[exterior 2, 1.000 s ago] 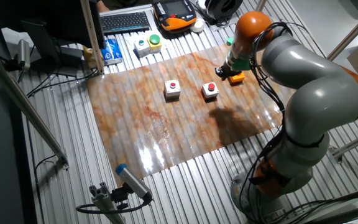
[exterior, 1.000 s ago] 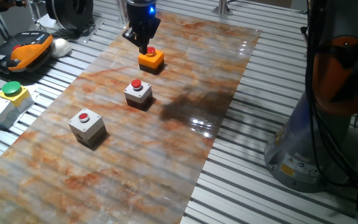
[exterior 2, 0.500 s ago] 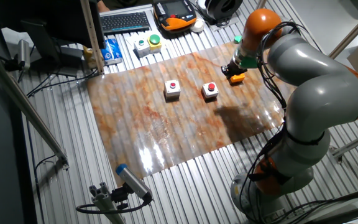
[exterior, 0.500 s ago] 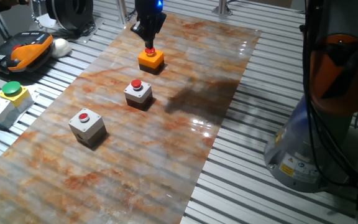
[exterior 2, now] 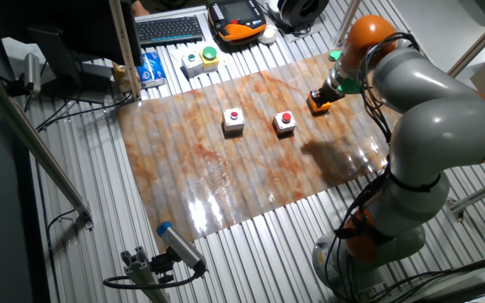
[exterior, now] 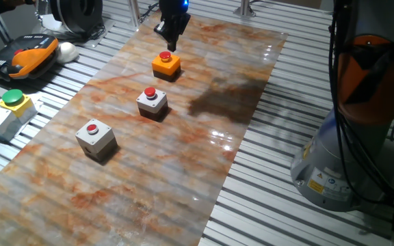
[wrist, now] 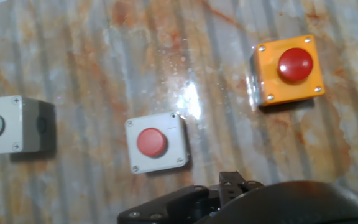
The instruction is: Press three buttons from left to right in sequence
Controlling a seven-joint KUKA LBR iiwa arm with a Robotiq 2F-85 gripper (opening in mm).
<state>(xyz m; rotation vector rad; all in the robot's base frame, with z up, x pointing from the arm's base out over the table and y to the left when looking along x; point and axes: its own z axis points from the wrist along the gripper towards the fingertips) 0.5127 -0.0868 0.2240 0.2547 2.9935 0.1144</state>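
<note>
Three red-topped button boxes stand in a row on the marbled mat. The near grey-white box (exterior: 96, 139) (exterior 2: 233, 120) (wrist: 5, 125) is first. The middle grey-white box (exterior: 152, 102) (exterior 2: 285, 123) (wrist: 156, 142) follows. The flatter orange box (exterior: 165, 64) (exterior 2: 318, 103) (wrist: 289, 69) is last. My gripper (exterior: 170, 37) (exterior 2: 333, 87) hangs over the mat, beside the orange box and clear of its button. Only the gripper's dark body shows at the bottom of the hand view, so no gap or contact between the fingertips is visible.
A grey box with a green button and yellow top (exterior: 5, 109) (exterior 2: 204, 59) sits off the mat on the slatted table. An orange-black pendant (exterior: 22, 56) (exterior 2: 237, 18) and a keyboard (exterior 2: 168, 29) lie behind it. The arm's base (exterior: 361, 137) stands beside the mat.
The gripper has shifted slightly sideways. The arm's shadow on the mat has moved with it. The boxes have not moved.
</note>
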